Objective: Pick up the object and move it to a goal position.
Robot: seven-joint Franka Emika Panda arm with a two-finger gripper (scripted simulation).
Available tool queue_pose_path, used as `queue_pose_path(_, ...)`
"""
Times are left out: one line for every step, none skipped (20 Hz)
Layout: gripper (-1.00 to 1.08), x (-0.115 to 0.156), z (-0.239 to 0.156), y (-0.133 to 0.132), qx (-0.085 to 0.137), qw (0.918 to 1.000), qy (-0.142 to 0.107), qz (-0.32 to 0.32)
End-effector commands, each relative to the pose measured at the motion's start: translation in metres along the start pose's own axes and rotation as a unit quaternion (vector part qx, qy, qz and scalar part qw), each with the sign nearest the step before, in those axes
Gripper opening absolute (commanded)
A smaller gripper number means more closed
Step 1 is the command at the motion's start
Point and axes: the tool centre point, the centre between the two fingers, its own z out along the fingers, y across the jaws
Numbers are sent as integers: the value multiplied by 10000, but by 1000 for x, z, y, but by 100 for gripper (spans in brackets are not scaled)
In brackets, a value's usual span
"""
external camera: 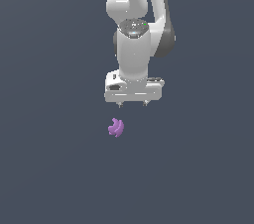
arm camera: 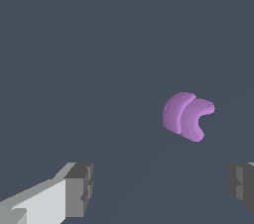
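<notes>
the gripper [external camera: 132, 104] is held above the purple object [external camera: 116, 128], apart from it. its jaws are spread wide, with nothing pinched.

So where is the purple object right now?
In the exterior view the purple object lies on the plain dark surface just below the open gripper, slightly toward that view's left, untouched by the fingers.
</notes>
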Motion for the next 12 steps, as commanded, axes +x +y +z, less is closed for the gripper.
queue_pose_path(100, 1, 4, 3, -3, 10000, -15, 90)
queue_pose_path(100, 2, 7, 5, -4, 9999, -21, 147)
queue_pose_path(100, 3, 10, 7, -6, 9998, -28, 214)
queue_pose_path(100, 4, 13, 10, -9, 9996, -37, 291)
queue_pose_path(100, 5, 17, 13, -12, 9993, -48, 378)
queue_pose_path(100, 7, 21, 16, -17, 9988, -60, 475)
queue_pose_path(100, 8, 26, 20, -23, 9983, -72, 582)
queue_pose_path(100, 10, 31, 24, -30, 9975, -85, 698)
queue_pose_path(100, 11, 37, 29, -40, 9965, -99, 824)
queue_pose_path(100, 12, 44, 34, -51, 9953, -114, 959)
queue_pose_path(100, 14, 50, 39, -63, 9938, -130, 1100)
queue_pose_path(100, 15, 56, 44, -77, 9923, -144, 1232)
